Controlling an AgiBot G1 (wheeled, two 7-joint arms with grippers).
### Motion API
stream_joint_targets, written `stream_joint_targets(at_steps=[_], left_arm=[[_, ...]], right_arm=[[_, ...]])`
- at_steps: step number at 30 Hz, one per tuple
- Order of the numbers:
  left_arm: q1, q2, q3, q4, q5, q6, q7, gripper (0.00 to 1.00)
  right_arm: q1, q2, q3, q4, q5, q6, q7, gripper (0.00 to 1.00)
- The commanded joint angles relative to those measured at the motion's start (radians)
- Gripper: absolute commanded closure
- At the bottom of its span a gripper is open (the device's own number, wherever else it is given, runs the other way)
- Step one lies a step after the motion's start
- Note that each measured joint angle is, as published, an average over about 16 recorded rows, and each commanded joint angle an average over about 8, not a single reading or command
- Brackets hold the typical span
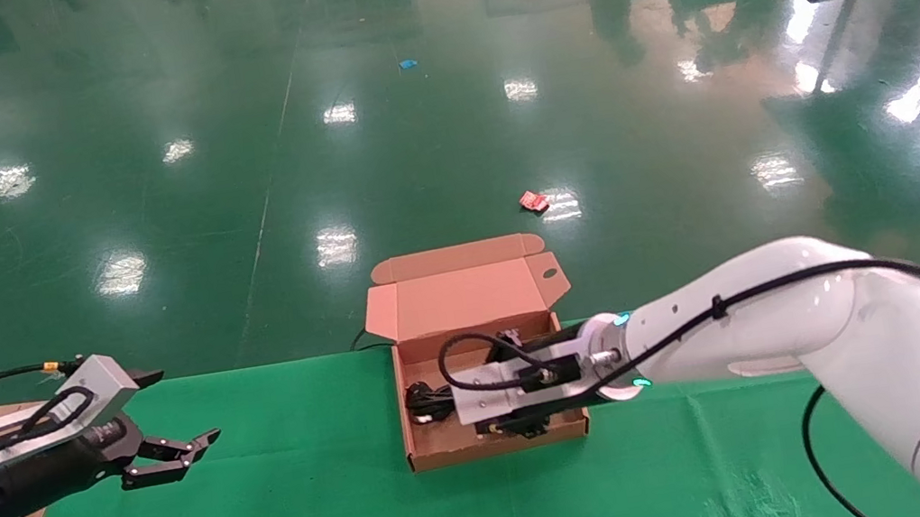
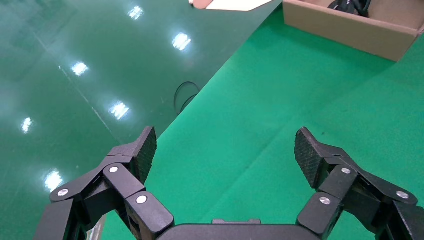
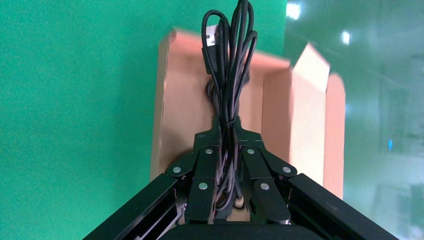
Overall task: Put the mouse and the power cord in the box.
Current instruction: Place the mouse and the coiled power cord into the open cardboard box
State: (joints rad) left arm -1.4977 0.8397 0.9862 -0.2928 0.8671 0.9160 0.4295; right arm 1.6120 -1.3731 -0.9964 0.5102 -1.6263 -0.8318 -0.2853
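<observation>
One end effector, right (image 3: 227,131), clamps mouse cable bundle (image 3: 231,60) over box (image 3: 175,115); left (image 2: 225,150) wide.

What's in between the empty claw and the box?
Only bare green cloth. In the head view, nothing lies between the open left gripper and the box. The left wrist view shows the same bare stretch.

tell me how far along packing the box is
Not finished. The box sits open on the green cloth, and some black cord shows at its left end; which item that is cannot be told. In hand: the right gripper is shut on a thin bundled cable over the box, not yet let go. The left gripper is open and empty, off to the left.
</observation>
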Motion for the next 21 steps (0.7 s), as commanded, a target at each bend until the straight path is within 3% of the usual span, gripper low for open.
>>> stream_joint_targets(at_steps=[1,9,15,16,21], left_arm=[[-0.002,0.007,-0.006,0.025,-0.008,0.014,0.019,0.0],[-0.02,0.029,-0.012,0.094,-0.015,0.047,0.059,0.0],[-0.03,0.042,-0.015,0.133,-0.018,0.066,0.081,0.0],[-0.032,0.044,-0.015,0.139,-0.019,0.068,0.084,0.0],[-0.037,0.05,-0.017,0.162,-0.021,0.079,0.097,0.0]], right_arm=[[-0.009,0.001,-0.044,0.002,0.005,0.032,0.017,1.0],[-0.014,0.005,-0.107,-0.02,0.063,0.146,0.042,1.0],[-0.027,0.008,-0.121,-0.021,0.146,0.155,0.039,1.0],[-0.029,0.009,-0.123,-0.023,0.157,0.16,0.034,0.96],[-0.046,0.007,-0.133,-0.033,0.195,0.219,0.011,0.34]])
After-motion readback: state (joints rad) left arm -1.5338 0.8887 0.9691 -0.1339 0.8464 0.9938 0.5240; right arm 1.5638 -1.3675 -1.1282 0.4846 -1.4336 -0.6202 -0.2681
